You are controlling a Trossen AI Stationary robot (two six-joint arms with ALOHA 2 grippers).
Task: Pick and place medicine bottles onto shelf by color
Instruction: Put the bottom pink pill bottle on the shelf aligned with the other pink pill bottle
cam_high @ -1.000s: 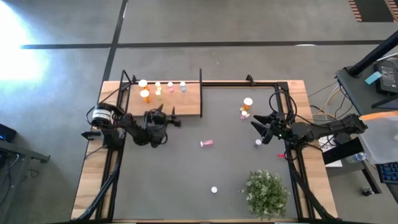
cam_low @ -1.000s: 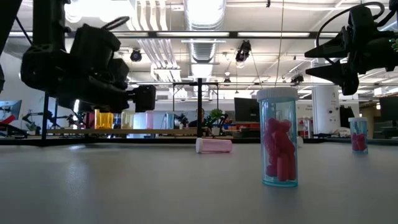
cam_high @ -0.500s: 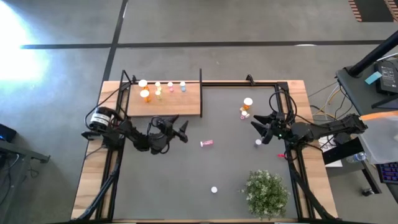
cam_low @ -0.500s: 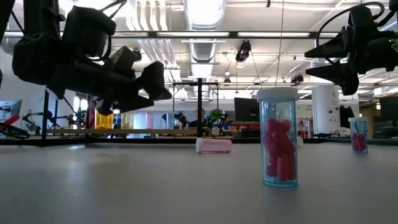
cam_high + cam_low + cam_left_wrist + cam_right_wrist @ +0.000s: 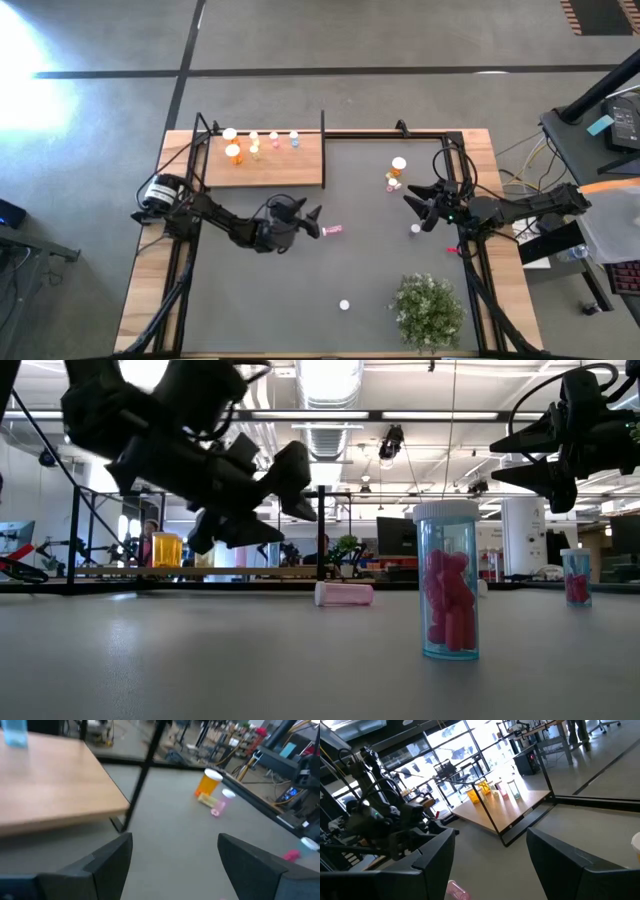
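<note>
- Reading for labels: no brand, label or writing is legible on any bottle or on the rig.
- Shelf (image 5: pixel 262 160): light wooden board at the table's far left corner, black post at its right end. Six medicine bottles stand on it in the high view: two orange (image 5: pixel 232 152), two yellowish, one pink, one blue (image 5: pixel 294 139).
- Table mat (image 5: pixel 330 290), loose bottles counted from above: one pink bottle lying on its side (image 5: pixel 332 231) near centre; one orange bottle (image 5: pixel 399 165) with two tiny ones touching it at far right; one white-capped bottle (image 5: pixel 415 230) near the right arm; one white-capped bottle (image 5: pixel 344 305) at the near edge, which in the low view is a blue-tinted bottle (image 5: pixel 448 581) of pink pills.
- Green plant (image 5: pixel 430 310): one, near right corner.
- Left gripper (image 5: pixel 312 220): above the mat just left of the lying pink bottle, fingers parted, holding nothing.
- Right gripper (image 5: pixel 412 205): raised above the mat near the orange cluster, fingers parted, empty.
</note>
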